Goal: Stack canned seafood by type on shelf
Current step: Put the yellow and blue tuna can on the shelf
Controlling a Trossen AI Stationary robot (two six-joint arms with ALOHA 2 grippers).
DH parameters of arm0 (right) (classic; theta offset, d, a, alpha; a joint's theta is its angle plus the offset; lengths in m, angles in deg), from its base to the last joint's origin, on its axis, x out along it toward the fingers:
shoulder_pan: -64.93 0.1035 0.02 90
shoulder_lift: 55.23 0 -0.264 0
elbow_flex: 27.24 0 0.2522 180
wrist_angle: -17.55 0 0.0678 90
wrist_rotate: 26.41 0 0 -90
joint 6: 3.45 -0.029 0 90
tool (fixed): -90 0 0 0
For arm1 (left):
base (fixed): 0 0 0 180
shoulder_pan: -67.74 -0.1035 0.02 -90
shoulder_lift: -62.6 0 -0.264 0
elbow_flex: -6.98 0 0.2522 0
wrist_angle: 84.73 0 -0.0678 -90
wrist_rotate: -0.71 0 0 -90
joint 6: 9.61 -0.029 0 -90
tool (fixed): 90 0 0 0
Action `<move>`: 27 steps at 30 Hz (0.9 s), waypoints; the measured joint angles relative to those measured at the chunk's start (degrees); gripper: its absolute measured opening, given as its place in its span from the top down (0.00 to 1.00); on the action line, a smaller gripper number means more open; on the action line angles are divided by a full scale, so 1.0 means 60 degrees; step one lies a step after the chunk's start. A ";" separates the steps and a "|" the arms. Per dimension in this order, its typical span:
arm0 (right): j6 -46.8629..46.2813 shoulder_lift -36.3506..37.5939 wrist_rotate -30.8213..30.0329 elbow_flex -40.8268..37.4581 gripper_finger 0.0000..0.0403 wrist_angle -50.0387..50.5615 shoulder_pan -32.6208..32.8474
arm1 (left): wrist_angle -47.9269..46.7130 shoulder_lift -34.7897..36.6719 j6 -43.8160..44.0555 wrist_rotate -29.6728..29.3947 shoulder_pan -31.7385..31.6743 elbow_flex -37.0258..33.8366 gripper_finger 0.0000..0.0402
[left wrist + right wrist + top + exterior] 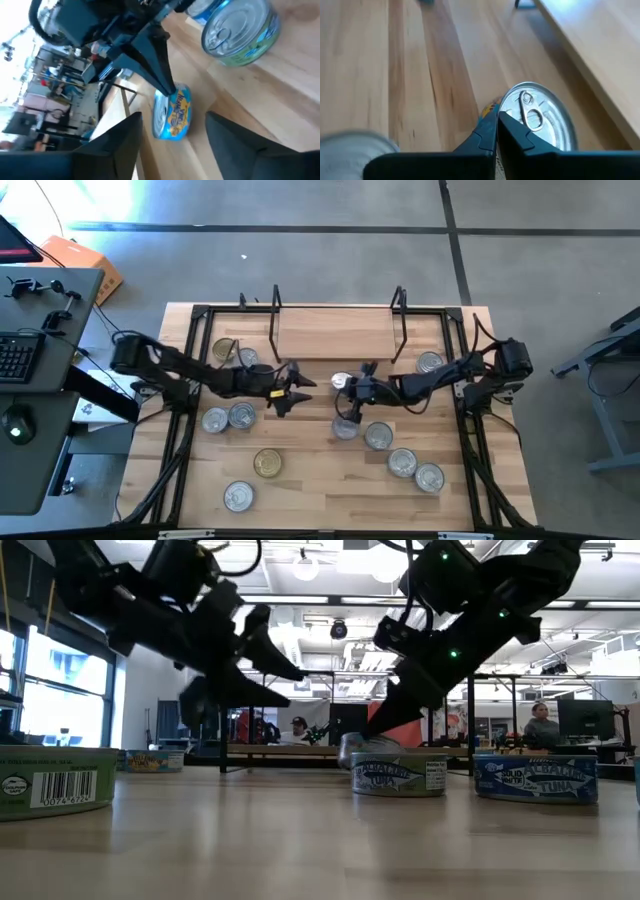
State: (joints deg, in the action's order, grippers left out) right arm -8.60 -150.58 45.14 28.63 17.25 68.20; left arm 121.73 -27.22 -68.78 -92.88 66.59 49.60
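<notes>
mid-table, my right gripper (497, 131) pinched shut on a tin's (540, 120) rim before the shelf (335, 332); my left gripper (290, 386) hung open beside it.

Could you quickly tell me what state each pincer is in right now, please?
Left pincer: open, holding nothing, above the table.
Right pincer: closed, fingertips touching a tilted tuna tin, not clearly gripping it.

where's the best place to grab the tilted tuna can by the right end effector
Grip the tilted tuna can across its low side wall, coming from above with a finger on each side of the rim. It sits propped on one edge, lid facing partly sideways, so the flat lid offers no hold. The right end effector is shut, its tip against the can, so it would need to open first.
</notes>
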 joint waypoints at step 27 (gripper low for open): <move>0.0339 0.0025 0.1689 0.0025 1.00 -0.1610 -0.0219 | 0.1169 -0.2958 0.0290 -0.2308 -0.0137 0.1191 0.50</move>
State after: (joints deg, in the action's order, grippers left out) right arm -6.57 -150.43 55.28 28.78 7.59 66.89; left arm 128.74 -44.97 -67.04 -106.73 65.77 56.75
